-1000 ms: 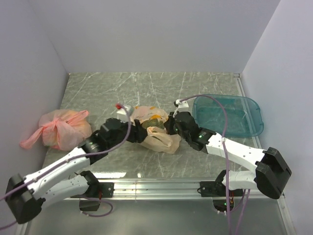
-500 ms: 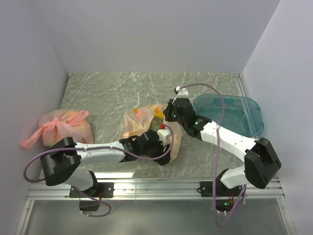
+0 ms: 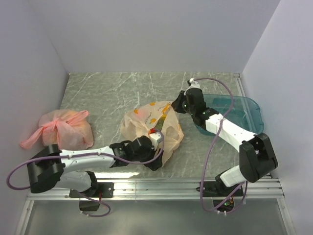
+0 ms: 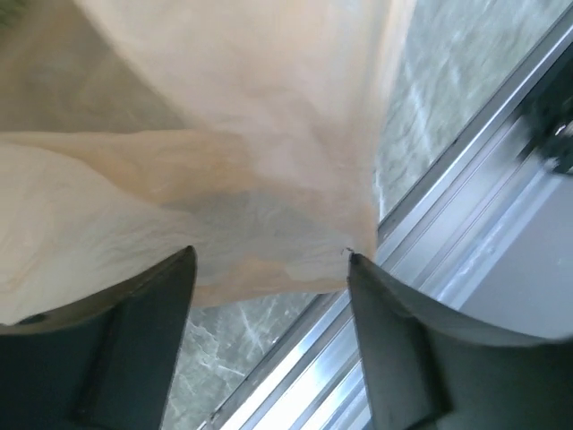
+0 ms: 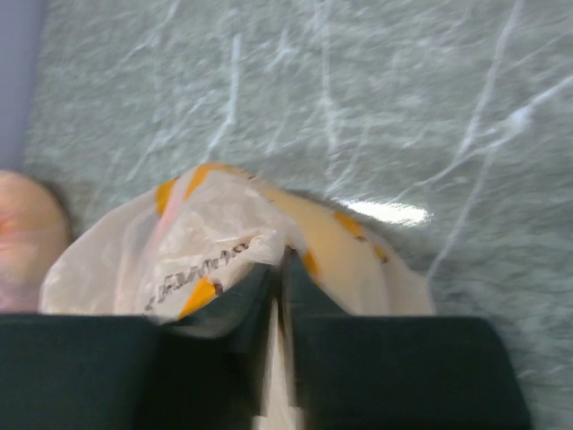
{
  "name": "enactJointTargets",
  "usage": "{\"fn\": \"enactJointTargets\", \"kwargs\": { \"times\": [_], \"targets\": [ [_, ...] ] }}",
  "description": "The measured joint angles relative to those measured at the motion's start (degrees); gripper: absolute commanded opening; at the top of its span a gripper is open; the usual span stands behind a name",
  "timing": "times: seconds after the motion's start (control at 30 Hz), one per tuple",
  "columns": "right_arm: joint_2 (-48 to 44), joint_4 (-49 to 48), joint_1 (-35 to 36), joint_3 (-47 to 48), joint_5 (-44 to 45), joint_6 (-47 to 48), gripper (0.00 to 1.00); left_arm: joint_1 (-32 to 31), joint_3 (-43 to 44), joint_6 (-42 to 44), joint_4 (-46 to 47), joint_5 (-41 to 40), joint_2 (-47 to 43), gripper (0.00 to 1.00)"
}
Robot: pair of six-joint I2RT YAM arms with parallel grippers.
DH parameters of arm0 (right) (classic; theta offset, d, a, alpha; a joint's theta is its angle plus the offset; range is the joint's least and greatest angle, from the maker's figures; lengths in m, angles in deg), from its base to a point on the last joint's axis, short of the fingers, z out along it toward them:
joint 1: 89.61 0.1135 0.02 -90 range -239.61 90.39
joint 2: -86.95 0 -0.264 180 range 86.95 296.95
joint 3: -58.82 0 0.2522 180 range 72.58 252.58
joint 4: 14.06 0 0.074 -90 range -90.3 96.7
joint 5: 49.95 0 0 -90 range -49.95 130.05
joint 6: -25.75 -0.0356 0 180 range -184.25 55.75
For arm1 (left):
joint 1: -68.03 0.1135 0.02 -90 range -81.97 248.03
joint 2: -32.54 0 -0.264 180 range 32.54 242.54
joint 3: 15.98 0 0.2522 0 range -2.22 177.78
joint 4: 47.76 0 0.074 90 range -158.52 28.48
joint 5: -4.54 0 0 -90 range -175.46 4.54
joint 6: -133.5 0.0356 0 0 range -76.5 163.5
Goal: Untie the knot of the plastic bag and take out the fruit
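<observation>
The plastic bag (image 3: 151, 122), pale beige with orange marks, lies mid-table, its film stretched toward the back right. My right gripper (image 3: 177, 106) is at that far right corner. In the right wrist view, the right gripper (image 5: 279, 260) is shut on a thin strip of the bag (image 5: 210, 237). My left gripper (image 3: 159, 152) is at the bag's near edge. Seen from the left wrist, it (image 4: 270, 260) stands open, with the bag's lower hem (image 4: 224, 179) just between its fingertips. The knot cannot be made out. The fruit is partly visible inside, showing green and yellow.
A knotted pink bag (image 3: 63, 128) sits at the left by the wall. A teal tray (image 3: 244, 125) lies at the right, under the right arm. An aluminium rail (image 3: 161, 186) runs along the table's near edge, close to the left gripper.
My right gripper has drawn back and to the right, stretching the bag's film. The left arm has swung from the bag's left side round to its near edge, and its jaws stand wider.
</observation>
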Motion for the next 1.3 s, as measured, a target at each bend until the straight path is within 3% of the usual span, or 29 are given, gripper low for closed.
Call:
{"fn": "enactJointTargets", "kwargs": {
  "times": [0.1, 0.3, 0.47, 0.6, 0.73, 0.87, 1.0, 1.1, 1.3],
  "targets": [
    [-1.5, 1.0, 0.8, 0.0, -1.9, 1.7, 0.51, 0.0, 0.0, -1.4, -0.3, -2.5, -4.0, 0.89],
    [-11.1, 5.2, 4.2, 0.0, -1.2, 4.6, 0.62, 0.0, 1.9, -3.3, -0.6, -8.6, -13.6, 0.96],
    [-15.7, 8.2, 10.8, -0.2, 3.9, 5.3, 0.62, 0.0, 4.0, -4.5, -0.6, -15.5, -15.8, 0.93],
    [-14.5, 9.3, 15.7, -2.7, 8.2, 4.2, 0.53, 0.0, 4.1, -5.5, -0.5, -21.7, -15.3, 0.93],
    [-13.0, 9.4, 16.5, -9.3, 11.7, 1.4, 0.43, 1.2, 3.6, -8.0, 0.1, -30.7, -13.7, 0.93],
    [-13.0, 11.0, 15.2, -17.7, 14.6, -2.4, 0.39, 6.7, 1.5, -12.5, -1.7, -37.1, -11.7, 0.93],
    [-14.6, 12.1, 13.2, -22.8, 15.7, -4.6, 0.4, 11.9, -1.2, -15.8, -4.3, -38.7, -10.8, 0.93],
    [-16.8, 12.4, 13.0, -23.1, 15.8, -4.3, 0.45, 12.3, -2.6, -17.0, -5.3, -38.4, -10.9, 0.94],
    [-21.5, 13.2, 15.1, -18.8, 13.3, 0.3, 0.45, 12.3, -2.9, -15.3, -4.1, -33.4, -14.2, 0.96]
  ]
}}
